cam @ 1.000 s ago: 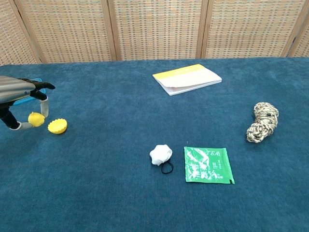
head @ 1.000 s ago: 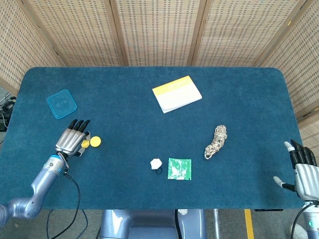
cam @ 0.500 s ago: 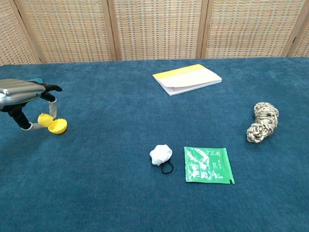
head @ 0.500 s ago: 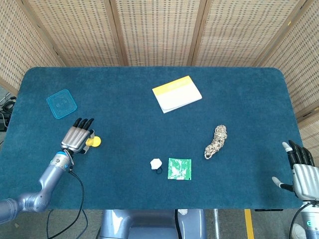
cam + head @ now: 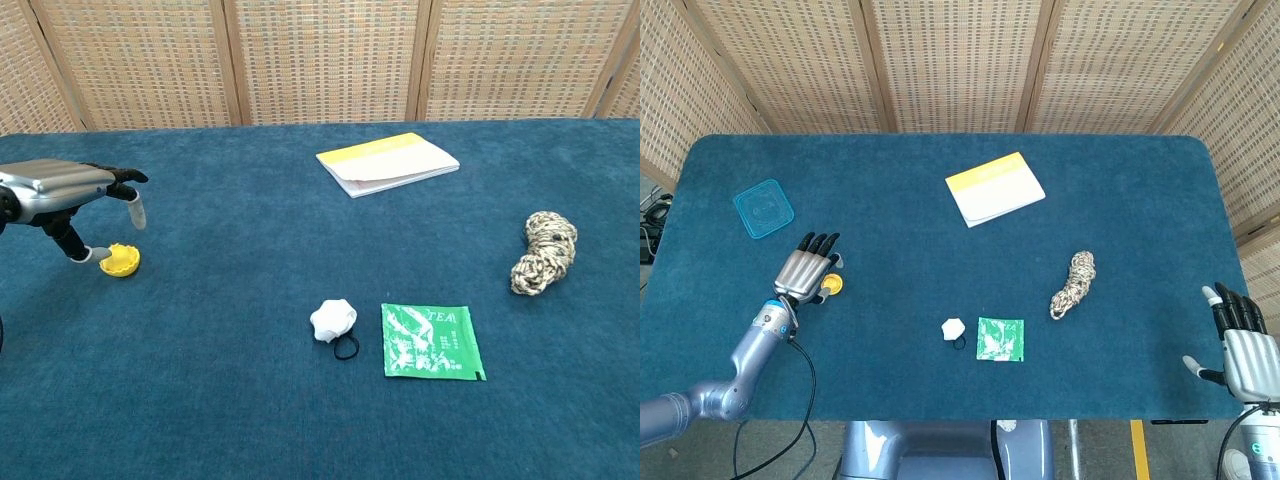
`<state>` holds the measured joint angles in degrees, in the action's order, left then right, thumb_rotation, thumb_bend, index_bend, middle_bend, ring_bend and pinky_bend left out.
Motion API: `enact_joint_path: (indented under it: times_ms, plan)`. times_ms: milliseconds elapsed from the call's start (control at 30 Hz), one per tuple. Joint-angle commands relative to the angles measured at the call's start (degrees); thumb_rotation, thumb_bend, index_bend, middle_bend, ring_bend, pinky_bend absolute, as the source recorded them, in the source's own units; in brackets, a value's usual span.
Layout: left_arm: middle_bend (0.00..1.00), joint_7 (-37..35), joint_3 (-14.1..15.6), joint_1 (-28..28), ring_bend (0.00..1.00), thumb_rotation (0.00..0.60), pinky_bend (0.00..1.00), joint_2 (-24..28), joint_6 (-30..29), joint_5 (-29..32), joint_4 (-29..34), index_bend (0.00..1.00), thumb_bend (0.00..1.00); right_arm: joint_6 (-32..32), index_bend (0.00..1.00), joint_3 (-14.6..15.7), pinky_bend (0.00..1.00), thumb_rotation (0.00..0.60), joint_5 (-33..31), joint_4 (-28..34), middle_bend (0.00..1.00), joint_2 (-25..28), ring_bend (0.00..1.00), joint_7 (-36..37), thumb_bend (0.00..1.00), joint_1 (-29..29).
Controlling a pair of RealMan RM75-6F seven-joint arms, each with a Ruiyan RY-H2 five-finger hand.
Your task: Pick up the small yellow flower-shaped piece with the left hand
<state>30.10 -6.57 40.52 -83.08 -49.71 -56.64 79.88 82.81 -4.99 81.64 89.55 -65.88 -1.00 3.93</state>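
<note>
Small yellow flower-shaped piece lay flat on blue felt tabletop, under left hand. Hand spread palm-down, fingers apart, thumb tip touching or just beside piece's near edge. Nothing grasped. Right hand idle over near table corner, fingers extended, holding nothing.

Judged light, rigid plastic, scalloped rim; likely to skid on felt if nudged sideways. Best pinched across rim, thumb against opposing fingertip, scallops giving purchase. Low profile; fingertips must reach down to cloth.

Further out: translucent blue square lid, well apart; crumpled white wad; green tea sachet.
</note>
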Motion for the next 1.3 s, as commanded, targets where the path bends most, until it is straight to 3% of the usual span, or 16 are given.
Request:
enact_joint_path:
  times_ms: [33, 233, 433, 600, 667, 733, 1033, 1167, 1300]
  plan:
    - [0.0, 1.16, 0.56, 0.61, 0.0, 0.6, 0.0, 0.62, 1.2, 1.1, 0.92, 0.23, 0.35, 0.13, 0.0, -0.07, 0.0, 0.6, -0.04, -0.05, 0.0, -0.02, 0.0, 0.09, 0.0, -0.04]
    - [0.0, 3.17, 0.79, 1.26, 0.0, 0.6, 0.0, 2.75, 1.12, 4.95, 4.17, 0.12, 0.35, 0.42, 0.0, -0.13, 0.0, 0.6, 0.14, -0.19, 0.0, 0.07, 0.0, 0.86, 0.0, -0.13]
    - [0.0, -1.53, -0.5, -1.58, 0.0, 0.6, 0.0, 7.28, -4.86, 2.47, 11.19, 0.05, 0.34, -0.04, 0.0, 0.07, 0.0, 0.6, 0.23, -0.29, 0.0, 0.03, 0.0, 0.82, 0.0, 0.04]
    - [0.0, -6.16, 1.25, -8.35, 0.0, 0.6, 0.0, 12.84, -16.4, -6.44, 20.69, 0.02, 0.33, 0.02, 0.0, 0.29, 0.0, 0.6, 0.66, -0.19, 0.0, -0.08, 0.0, 0.41, 0.0, 0.09]
    - [0.0, -6.91, 4.48, -14.04, 0.0, 0.6, 0.0, 15.3, -25.06, -12.33, 24.97, 0.0, 0.33, -0.03, 0.0, 0.63, 0.0, 0.6, 1.29, -0.08, 0.0, -0.02, 0.0, 0.23, 0.0, 0.16]
    - [0.0, -6.96, 7.17, -17.77, 0.0, 0.6, 0.0, 16.05, -29.73, -15.75, 26.44, 0.0, 0.33, 0.42, 0.0, 0.7, 0.0, 0.6, 1.76, -0.01, 0.0, -0.06, 0.0, 0.18, 0.0, 0.08]
    - [0.0, -6.04, 13.81, -28.25, 0.0, 0.6, 0.0, 15.43, -40.54, -25.45, 23.78, 0.0, 0.29, 2.41, 0.0, 1.14, 0.0, 0.6, 4.08, 0.46, 0.0, -0.6, 0.0, -1.43, 0.0, -0.15]
    - [0.0, -7.09, 14.74, -30.81, 0.0, 0.6, 0.0, 14.28, -40.51, -24.92, 20.79, 0.0, 0.25, 3.15, 0.0, 1.37, 0.0, 0.6, 4.99, 0.51, 0.0, -0.97, 0.0, -2.22, 0.0, -0.26]
    - [0.0, -7.16, 13.77, -31.56, 0.0, 0.6, 0.0, 13.71, -40.18, -24.42, 18.93, 0.0, 0.25, 3.3, 0.0, 1.65, 0.0, 0.6, 5.56, 0.59, 0.0, -1.17, 0.0, -2.79, 0.0, -0.27]
